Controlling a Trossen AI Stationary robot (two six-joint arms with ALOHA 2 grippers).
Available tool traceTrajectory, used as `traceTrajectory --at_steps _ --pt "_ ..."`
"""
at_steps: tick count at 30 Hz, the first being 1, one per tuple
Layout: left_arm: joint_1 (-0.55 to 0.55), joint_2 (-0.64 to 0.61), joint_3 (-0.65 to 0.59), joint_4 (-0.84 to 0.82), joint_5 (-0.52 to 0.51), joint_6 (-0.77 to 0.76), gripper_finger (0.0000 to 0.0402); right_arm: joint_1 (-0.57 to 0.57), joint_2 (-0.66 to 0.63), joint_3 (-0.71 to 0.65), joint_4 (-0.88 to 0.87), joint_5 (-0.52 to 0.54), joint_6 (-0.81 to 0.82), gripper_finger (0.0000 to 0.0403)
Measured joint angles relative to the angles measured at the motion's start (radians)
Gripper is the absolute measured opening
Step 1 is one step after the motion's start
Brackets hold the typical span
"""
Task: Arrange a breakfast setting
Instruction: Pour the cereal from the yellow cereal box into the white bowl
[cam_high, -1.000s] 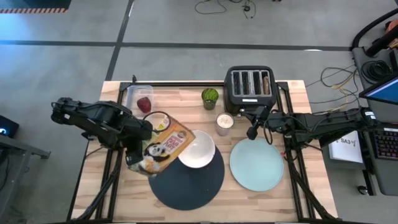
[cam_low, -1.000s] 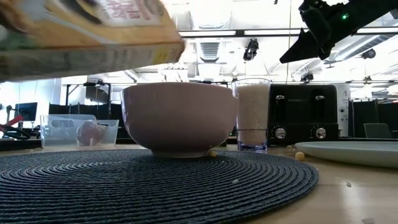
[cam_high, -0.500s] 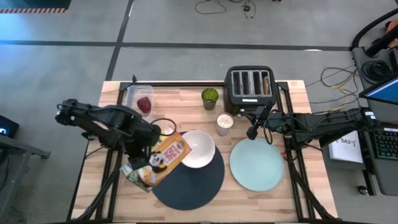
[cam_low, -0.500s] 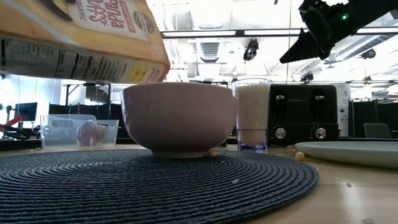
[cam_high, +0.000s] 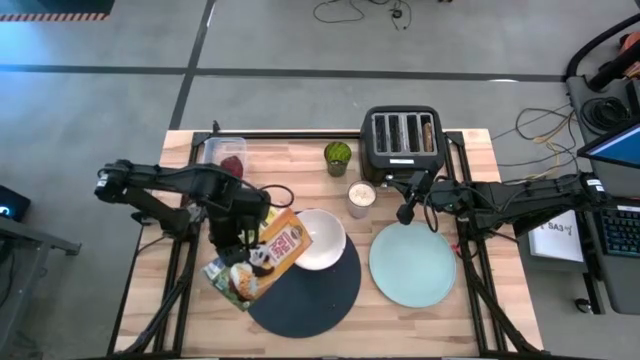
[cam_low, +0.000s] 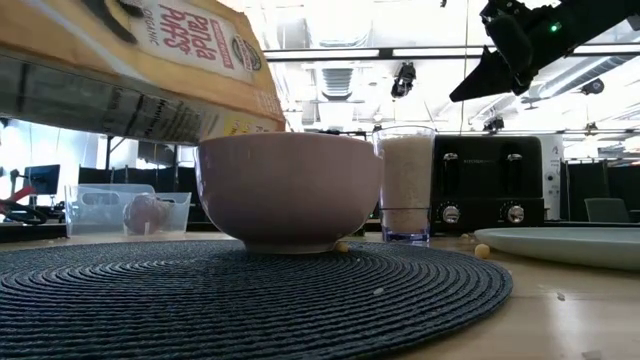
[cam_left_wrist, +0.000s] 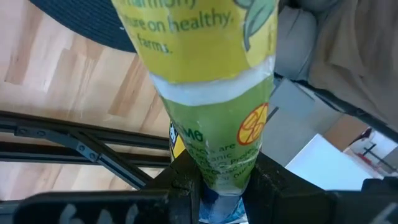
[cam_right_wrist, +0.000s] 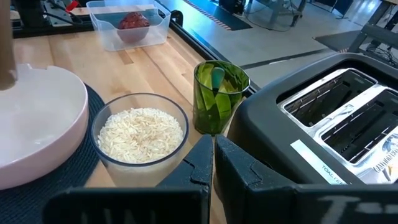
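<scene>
My left gripper (cam_high: 238, 250) is shut on an orange-and-green cereal box (cam_high: 262, 252), held tilted with its orange end over the left rim of the white bowl (cam_high: 322, 240). The bowl stands on the dark navy mat (cam_high: 315, 295). The mint plate (cam_high: 412, 265) lies to the mat's right. My right gripper (cam_high: 405, 212) is shut and empty, above the table between the plate and a glass of grains (cam_high: 361, 196). A teal spoon handle (cam_right_wrist: 216, 77) stands in a green cup (cam_high: 337, 156). Toast (cam_high: 428, 132) sits in the toaster. The dark red piece (cam_high: 232, 166) lies in the clear tub. My left gripper pinches the cereal box at its green end (cam_left_wrist: 225, 171) between its two fingers, one on each broad face. The box reaches away from the fingers, lifted clear of the table. It slants down, its orange end (cam_low: 235, 110) just above the bowl's left rim.
The black toaster (cam_high: 402, 140) stands at the back, the clear tub (cam_high: 222, 160) at the back left. A few loose cereal pieces (cam_low: 343, 245) lie by the bowl and near the plate's edge (cam_low: 482, 251).
My left gripper has gone toward the table's right edge and rolled, turning the cereal box from flat, face up, to more on edge. The box's orange end has tipped lower toward the bowl's left rim. My right gripper has kept still.
</scene>
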Motion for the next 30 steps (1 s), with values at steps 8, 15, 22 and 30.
traceTrajectory --at_steps 8,15,22,30 --pt "0.031 -0.002 0.000 -0.001 0.047 -0.006 0.0061 0.000 0.000 0.000 0.000 0.000 -0.002 0.0009" --pt "0.036 -0.003 0.001 -0.001 0.086 -0.025 0.0061 0.000 0.000 0.000 0.000 0.003 -0.005 0.0009" --pt "0.062 -0.002 0.001 0.004 0.095 -0.017 0.0061 0.000 0.000 0.000 0.000 0.004 -0.012 0.0009" --pt "0.084 0.003 0.005 -0.001 0.108 0.012 0.0061 0.000 0.000 0.000 0.000 0.004 -0.019 0.0009"
